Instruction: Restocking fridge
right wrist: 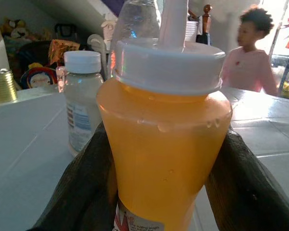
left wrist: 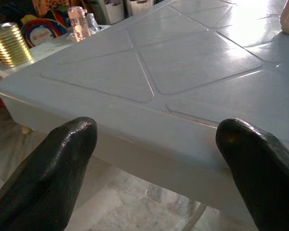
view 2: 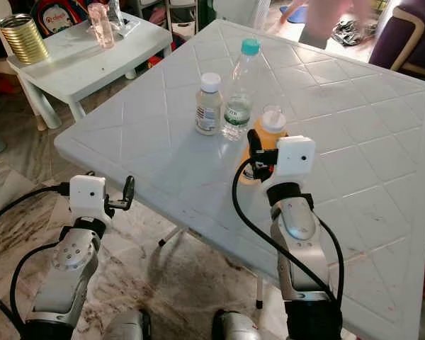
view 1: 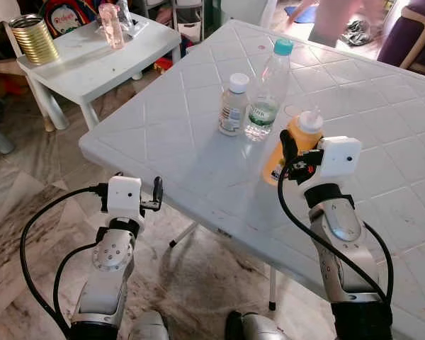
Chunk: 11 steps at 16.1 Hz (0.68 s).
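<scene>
My R gripper (right wrist: 164, 192) clamps fingers (right wrist: 82, 192) both sides; L gripper (left wrist: 156, 159) low, fingers spread, idle.

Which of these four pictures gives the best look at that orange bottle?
The right wrist view: the orange bottle sits close up between the right end effector's fingers, white cap and label edge visible. Both eye views show it small above the table, partly hidden behind that end effector.
</scene>
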{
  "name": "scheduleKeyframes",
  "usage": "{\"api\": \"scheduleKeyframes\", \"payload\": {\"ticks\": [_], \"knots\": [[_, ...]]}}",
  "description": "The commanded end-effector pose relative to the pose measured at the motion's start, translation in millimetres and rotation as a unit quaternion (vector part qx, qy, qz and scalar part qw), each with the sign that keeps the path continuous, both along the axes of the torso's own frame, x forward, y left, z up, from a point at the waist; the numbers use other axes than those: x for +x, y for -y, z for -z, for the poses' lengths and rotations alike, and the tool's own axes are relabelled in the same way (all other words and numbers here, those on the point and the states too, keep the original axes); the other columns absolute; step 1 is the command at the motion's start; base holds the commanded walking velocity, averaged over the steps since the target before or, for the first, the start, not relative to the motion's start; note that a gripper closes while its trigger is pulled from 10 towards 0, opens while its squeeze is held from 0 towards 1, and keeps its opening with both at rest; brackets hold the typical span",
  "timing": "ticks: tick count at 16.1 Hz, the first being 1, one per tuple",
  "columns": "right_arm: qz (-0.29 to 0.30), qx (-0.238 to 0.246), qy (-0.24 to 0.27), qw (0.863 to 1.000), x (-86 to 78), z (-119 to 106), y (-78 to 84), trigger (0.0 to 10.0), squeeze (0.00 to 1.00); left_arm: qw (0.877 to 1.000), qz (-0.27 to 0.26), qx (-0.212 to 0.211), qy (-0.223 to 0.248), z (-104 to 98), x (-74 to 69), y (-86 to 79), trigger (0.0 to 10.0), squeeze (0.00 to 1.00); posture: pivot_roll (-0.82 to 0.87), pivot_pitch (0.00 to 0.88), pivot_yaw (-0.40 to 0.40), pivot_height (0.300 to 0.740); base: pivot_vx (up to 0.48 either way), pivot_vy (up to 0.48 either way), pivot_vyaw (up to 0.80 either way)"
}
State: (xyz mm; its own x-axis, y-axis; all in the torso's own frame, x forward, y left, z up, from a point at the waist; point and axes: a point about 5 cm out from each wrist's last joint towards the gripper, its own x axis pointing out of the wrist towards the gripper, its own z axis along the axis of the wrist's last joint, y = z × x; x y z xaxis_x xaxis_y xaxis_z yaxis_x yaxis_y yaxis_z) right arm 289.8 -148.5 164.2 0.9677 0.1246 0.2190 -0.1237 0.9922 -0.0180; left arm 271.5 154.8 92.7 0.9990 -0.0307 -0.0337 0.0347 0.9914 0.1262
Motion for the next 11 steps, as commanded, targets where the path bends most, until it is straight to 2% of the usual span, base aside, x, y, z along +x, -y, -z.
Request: {"api": "scheduleKeyframes", "payload": {"ticks": [1,3,6,8,11], "knots": [[-0.007,-0.011,-0.008,1.0,-3.1,4,-0.4,10.0,0.0,1.0,-0.009,0.006,-0.001,1,1.2,-1.6,10.0,0.0,0.12,0.087,-0.03,0.74,0.0,0.0,0.0],[-0.028,-0.027,0.006,0.999,-6.4,3,-7.1,10.0,0.0,1.0,-0.027,0.01,-0.003,3,2.1,-3.9,10.0,0.0,0.12,0.081,-0.029,0.74,0.0,0.0,0.8],[-0.051,-0.011,0.003,0.999,-9.8,5,-14.0,10.0,0.0,0.998,-0.062,0.013,0.002,4,1.1,-14.0,10.0,0.0,0.12,0.068,-0.035,0.74,0.0,0.0,0.8],[-0.058,-0.012,0.003,0.998,-10.3,6,-15.4,10.0,0.0,0.997,-0.08,0.014,0.0,6,0.1,-22.4,10.0,0.0,0.11,0.055,-0.037,0.74,0.0,0.0,0.8],[-0.052,-0.004,-0.01,0.999,-12.5,16,-13.2,10.0,0.0,0.996,-0.089,0.016,-0.005,9,-0.9,-23.9,10.0,0.0,0.13,0.043,-0.054,0.74,0.0,0.094,0.8]]}}
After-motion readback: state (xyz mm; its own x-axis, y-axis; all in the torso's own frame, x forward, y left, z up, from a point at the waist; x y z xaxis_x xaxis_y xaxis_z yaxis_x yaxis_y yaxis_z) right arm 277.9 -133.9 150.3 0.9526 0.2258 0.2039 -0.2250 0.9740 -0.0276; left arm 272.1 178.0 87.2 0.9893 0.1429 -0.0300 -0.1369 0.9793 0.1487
